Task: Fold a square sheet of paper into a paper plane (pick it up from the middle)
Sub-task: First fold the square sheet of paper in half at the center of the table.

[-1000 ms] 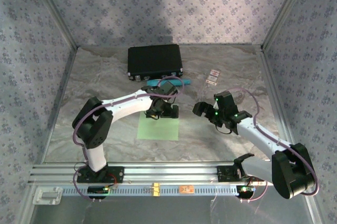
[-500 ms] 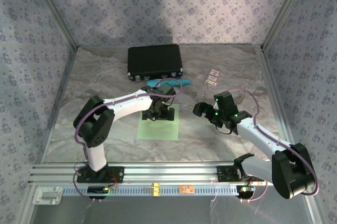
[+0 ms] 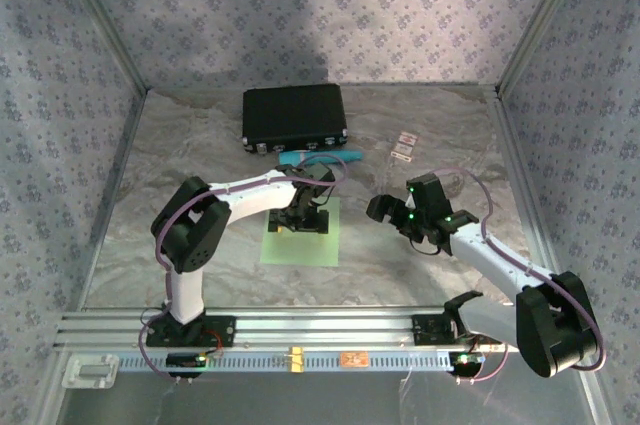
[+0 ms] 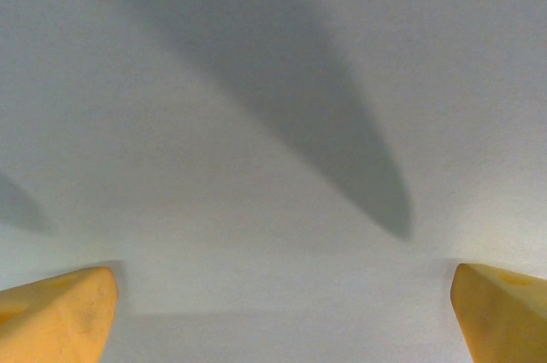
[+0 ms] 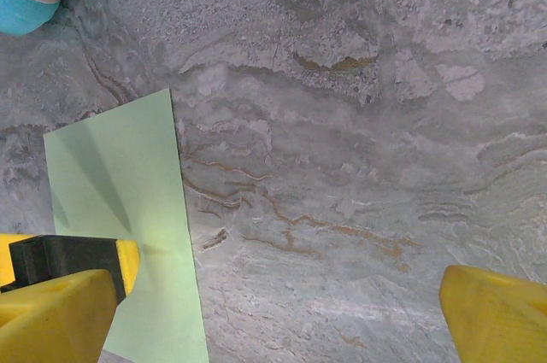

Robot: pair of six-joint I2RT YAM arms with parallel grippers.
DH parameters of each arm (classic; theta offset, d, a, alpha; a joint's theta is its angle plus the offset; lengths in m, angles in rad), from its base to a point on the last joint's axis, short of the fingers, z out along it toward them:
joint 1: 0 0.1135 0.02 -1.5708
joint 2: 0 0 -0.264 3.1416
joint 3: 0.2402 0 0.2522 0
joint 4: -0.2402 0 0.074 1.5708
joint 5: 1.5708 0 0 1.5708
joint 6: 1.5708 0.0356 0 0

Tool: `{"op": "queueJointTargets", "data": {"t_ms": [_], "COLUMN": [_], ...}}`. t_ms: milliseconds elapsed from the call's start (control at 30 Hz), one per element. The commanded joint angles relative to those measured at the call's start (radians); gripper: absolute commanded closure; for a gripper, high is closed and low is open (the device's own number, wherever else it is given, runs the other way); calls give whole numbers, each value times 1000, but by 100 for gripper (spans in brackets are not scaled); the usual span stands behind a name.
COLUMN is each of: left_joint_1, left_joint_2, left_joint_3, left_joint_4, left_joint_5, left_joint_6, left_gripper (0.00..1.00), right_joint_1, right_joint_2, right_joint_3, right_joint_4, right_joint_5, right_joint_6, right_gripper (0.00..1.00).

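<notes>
The square sheet of paper [image 3: 300,249] lay flat in the centre of the top view, and the left gripper [image 4: 282,284], jaws wide apart low over its middle, could crumple or push it aside when closing, while the right gripper [image 5: 280,286] stood unclenched at right.

The paper [image 3: 300,243] lies flat mid-desk [image 3: 180,135]. Beyond it lies the tube [image 3: 350,155], then the case [image 3: 294,116]; two small cards [image 3: 404,146] lie right of them.
</notes>
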Motion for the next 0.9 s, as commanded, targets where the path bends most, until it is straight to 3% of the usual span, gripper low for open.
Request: {"op": "queueJointTargets", "data": {"t_ms": [0, 867], "left_joint_1": [0, -24], "left_joint_2": [11, 84], "left_joint_3": [25, -11], "left_joint_4": [-47, -6], "left_joint_5": [-14, -9], "left_joint_6": [-15, -27], "left_gripper": [1, 1], "right_joint_1": [5, 4], "right_joint_2": [-3, -4], "right_joint_3": [25, 21], "right_joint_4": [-33, -38], "right_joint_5": [20, 22], "right_joint_6": [6, 10], "right_gripper": [1, 1]}}
